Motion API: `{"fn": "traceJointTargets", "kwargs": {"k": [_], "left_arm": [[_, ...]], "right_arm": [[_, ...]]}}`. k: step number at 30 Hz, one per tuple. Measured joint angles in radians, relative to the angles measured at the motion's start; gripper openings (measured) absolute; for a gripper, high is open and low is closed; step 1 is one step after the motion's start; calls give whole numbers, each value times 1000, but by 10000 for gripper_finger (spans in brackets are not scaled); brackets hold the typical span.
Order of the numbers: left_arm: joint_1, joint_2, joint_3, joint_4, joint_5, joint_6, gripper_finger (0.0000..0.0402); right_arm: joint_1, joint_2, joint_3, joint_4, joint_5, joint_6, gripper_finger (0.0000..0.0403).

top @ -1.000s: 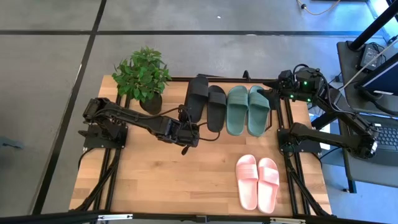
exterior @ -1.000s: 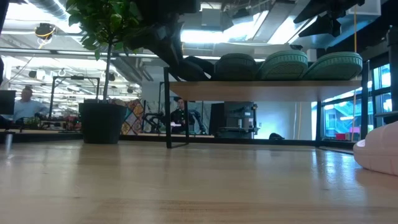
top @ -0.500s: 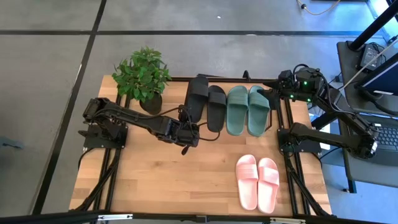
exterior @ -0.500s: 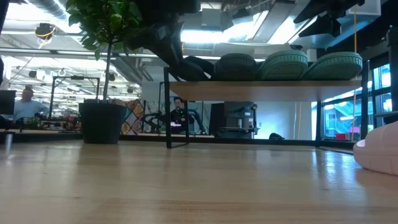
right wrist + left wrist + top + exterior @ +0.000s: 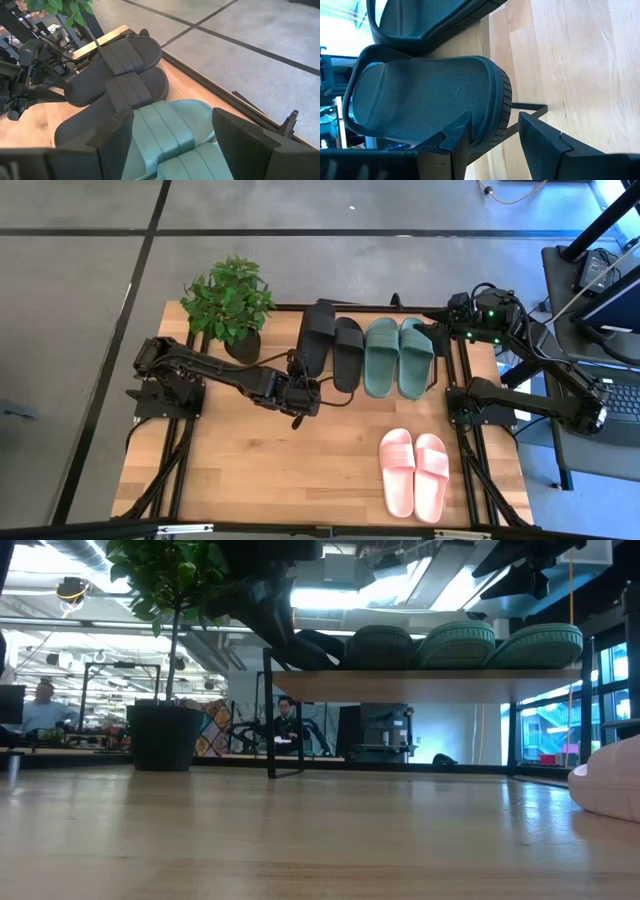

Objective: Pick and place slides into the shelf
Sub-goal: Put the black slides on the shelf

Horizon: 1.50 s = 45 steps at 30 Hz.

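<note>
Evidently the left gripper (image 5: 310, 383) is part open at the heel of the tilted black slide (image 5: 317, 338) at 11 o'clock on the shelf (image 5: 430, 685); best nudged flat, while the right gripper (image 5: 167, 137) waits wide.

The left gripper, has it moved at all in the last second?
No. In the high view the left gripper sits at the same spot by the heel of the black slide, beside the potted plant.

No text, label, brand, number or sign can be read in any view.
</note>
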Motion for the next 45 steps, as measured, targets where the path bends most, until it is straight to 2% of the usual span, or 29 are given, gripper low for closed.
{"fn": "traceJointTargets", "kwargs": {"k": [5, 16, 22, 35, 45], "left_arm": [[-1, 0, 0, 0, -2, 0, 139], [-17, 0, -1, -1, 4, 4, 42], [-28, 0, -1, -1, 2, 4, 11], [-36, 0, -1, 1, -2, 5, 9], [-48, 0, 19, 2, -15, 51, 63]], "right_arm": [[0, 0, 0, 0, 0, 0, 271], [0, 0, 0, -8, 0, 0, 271], [0, 0, 0, -8, 0, 0, 271], [0, 0, 0, -8, 0, 0, 271], [0, 0, 0, -8, 0, 0, 271]]}}
